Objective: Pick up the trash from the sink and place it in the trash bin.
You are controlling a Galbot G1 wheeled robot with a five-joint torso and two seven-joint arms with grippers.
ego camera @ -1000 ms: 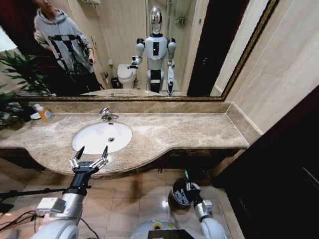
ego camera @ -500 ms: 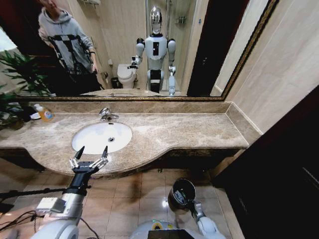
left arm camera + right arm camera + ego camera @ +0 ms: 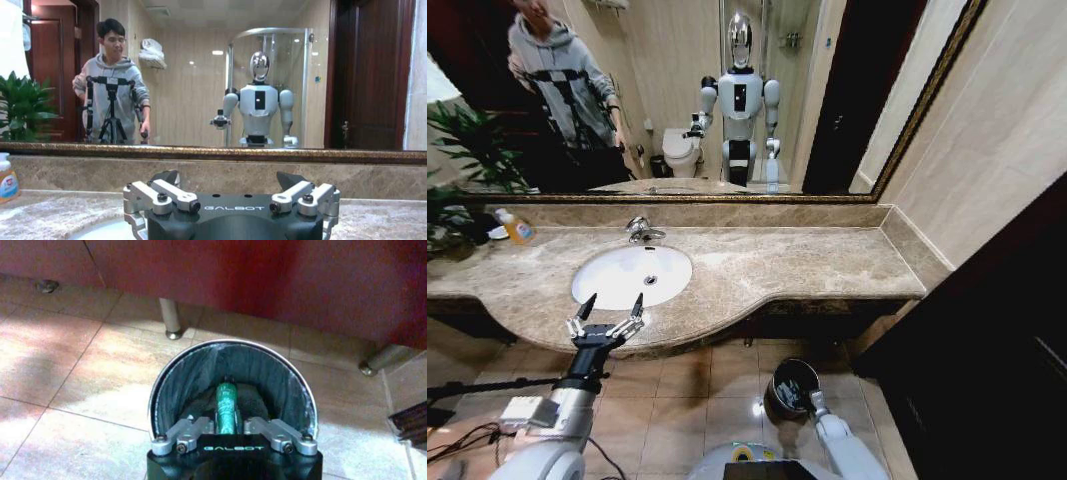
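We note a white sink [image 3: 632, 275], mottled brown marble tabletop [image 3: 807, 262], green tube [image 3: 225, 408], dark trash bin [image 3: 267, 375] with silver rim.

Head cam: high, angled down over counter [image 3: 807, 262], sink [image 3: 632, 275], mirror [image 3: 687, 100] and floor. Left wrist cam: low at counter level, facing mirror; shares it with head. Right wrist cam: close above bin [image 3: 230, 382], pointing down; head shares bin.

Shiny stuff everywhere
Glossy brown marble counter [image 3: 797, 262], smooth white porcelain sink [image 3: 617, 275] — trash bin [image 3: 230, 372] with a metallic rim.
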